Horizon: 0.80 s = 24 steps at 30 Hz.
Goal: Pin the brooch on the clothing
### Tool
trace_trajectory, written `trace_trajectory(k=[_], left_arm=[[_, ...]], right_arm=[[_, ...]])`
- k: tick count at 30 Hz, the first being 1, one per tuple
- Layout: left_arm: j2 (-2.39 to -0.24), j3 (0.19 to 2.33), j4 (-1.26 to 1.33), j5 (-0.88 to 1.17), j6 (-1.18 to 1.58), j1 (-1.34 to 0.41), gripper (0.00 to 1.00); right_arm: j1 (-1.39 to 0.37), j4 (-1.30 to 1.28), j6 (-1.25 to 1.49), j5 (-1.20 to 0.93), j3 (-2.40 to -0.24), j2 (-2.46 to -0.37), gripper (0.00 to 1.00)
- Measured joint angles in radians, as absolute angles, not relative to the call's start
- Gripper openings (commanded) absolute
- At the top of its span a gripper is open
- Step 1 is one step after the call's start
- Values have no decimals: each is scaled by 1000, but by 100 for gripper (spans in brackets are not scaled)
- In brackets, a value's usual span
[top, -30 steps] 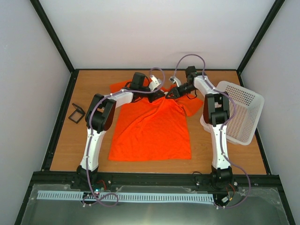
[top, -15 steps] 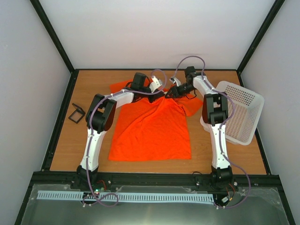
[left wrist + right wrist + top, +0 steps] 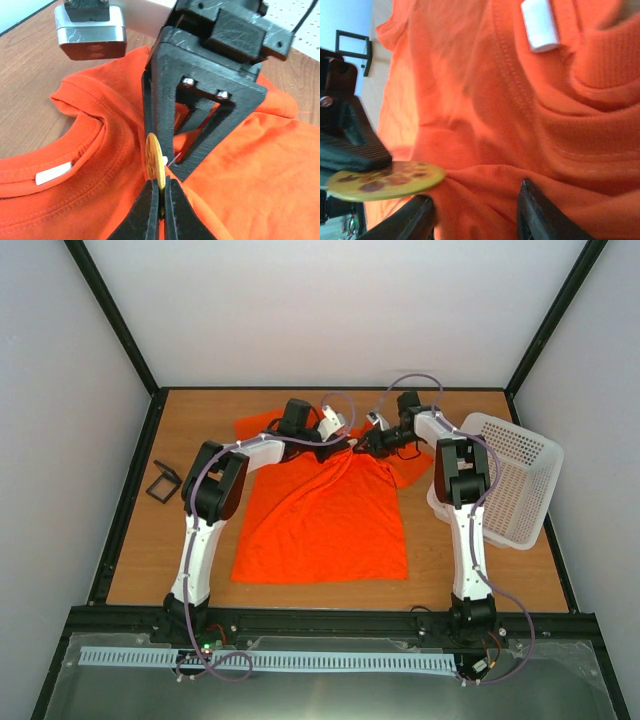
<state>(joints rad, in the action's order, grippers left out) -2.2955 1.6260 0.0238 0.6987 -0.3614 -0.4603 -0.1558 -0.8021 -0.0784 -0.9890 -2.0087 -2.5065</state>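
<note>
The orange T-shirt (image 3: 325, 515) lies flat on the table, its neck at the far side. My left gripper (image 3: 161, 202) is shut on the lower edge of the golden brooch (image 3: 155, 159), holding it on edge against a raised fold just below the collar (image 3: 75, 145). A thin pin shows behind the disc. My right gripper (image 3: 477, 215) faces it, its fingers (image 3: 535, 215) part open astride a thick fold of the shirt (image 3: 485, 185) beside the brooch (image 3: 385, 180). In the top view both grippers meet at the neck, the left (image 3: 345, 445) and the right (image 3: 366, 443).
A small black square box (image 3: 163, 482) lies at the table's left. A white perforated basket (image 3: 510, 480) stands tilted at the right edge, close to the right arm. A white neck label (image 3: 52, 172) shows inside the collar.
The right wrist has shifted slightly to the right and the fabric by the neck has drawn into a tighter ridge. The left gripper still holds the brooch in the same place.
</note>
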Motion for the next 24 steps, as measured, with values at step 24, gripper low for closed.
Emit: trace_trajectory(k=[24], left_arm=[[-2359, 1706, -19, 1040, -131, -426, 1]], right_arm=[[-94, -569, -364, -965, -1711, -2265, 67]])
